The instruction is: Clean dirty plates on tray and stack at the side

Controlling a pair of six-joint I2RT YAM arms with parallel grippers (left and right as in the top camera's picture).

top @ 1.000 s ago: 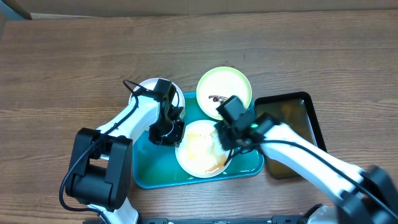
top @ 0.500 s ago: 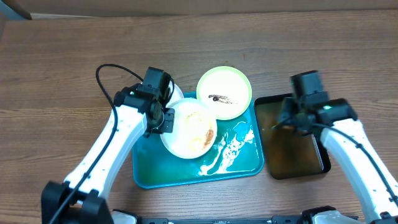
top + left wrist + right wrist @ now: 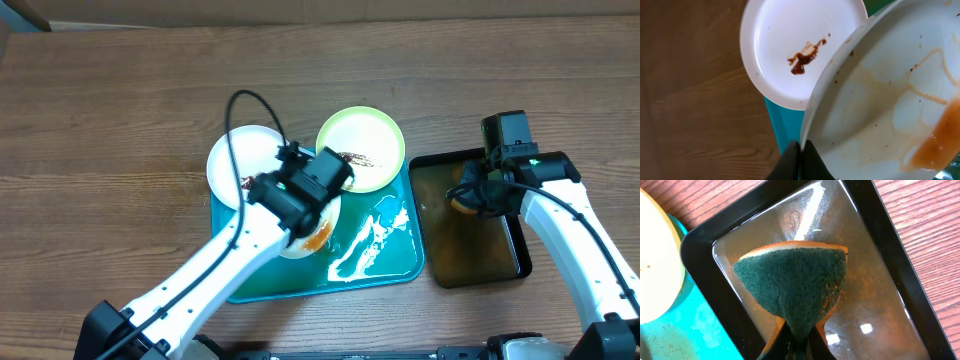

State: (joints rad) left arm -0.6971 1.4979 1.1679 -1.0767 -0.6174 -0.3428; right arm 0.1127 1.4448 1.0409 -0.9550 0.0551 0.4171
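Teal tray [image 3: 385, 265] near the table's front edge, left gripper [image 3: 300, 200] on a stained plate [image 3: 320, 238], white plate [image 3: 235, 160] and green plate [image 3: 365, 135] behind, right gripper [image 3: 472, 195] with sponge [image 3: 462, 204] over black tray [image 3: 480, 255] rightward.

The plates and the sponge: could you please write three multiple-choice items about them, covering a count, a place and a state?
1. How many plates show? A two; B three; C four.
2. Where is the sponge? A on a plate; B over the black tray; C in the left gripper.
3. The left gripper is: A open; B shut on the sponge; C shut on a white plate.
Key: B, two white plus the light green plate; B, the right gripper holds it above the brownish liquid; C, it pinches the rim.
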